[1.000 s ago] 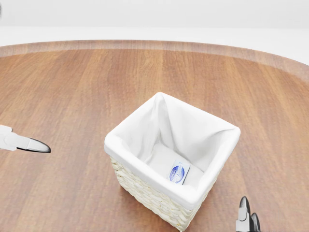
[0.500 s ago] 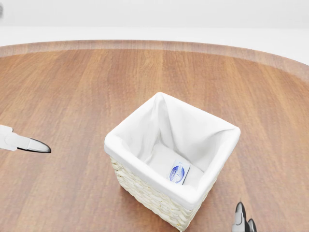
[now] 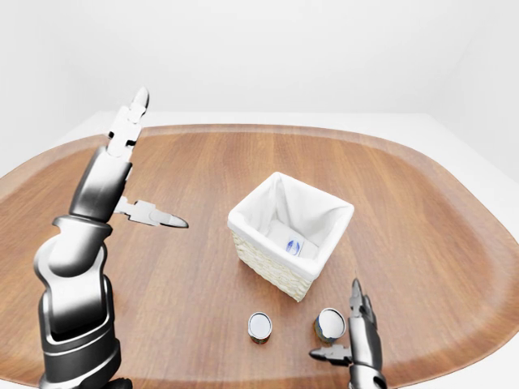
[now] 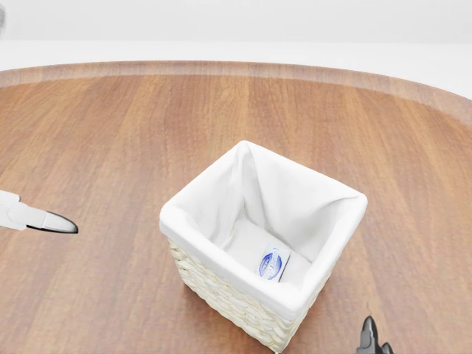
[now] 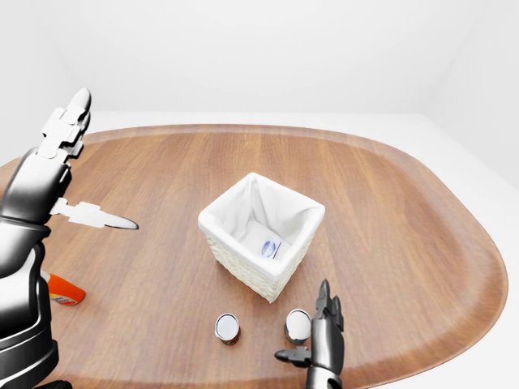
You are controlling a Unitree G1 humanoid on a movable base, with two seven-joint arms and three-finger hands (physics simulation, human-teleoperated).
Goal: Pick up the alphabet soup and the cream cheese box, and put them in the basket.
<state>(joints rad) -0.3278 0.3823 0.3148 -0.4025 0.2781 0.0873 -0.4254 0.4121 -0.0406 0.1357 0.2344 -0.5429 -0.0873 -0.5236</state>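
- One item of the task looks done to us: the cream cheese box (image 4: 272, 264) lies on the liner at the bottom of the basket (image 3: 284, 271).
- We judge the soup step is in hand: our right hand (image 3: 354, 336), fingers spread and holding nothing, stands just beside a can (image 3: 330, 323).
- Two cans lie on the tabletop (image 3: 422, 235) below the basket; the second can (image 3: 259, 326) is to its left. Which is the alphabet soup we cannot tell.
- Next we need the fingers round the right can, then a lift over the rim.
- Our left hand (image 3: 134, 162) is raised, released, well apart.
- One orange bottle (image 5: 63, 291) lies at the left.
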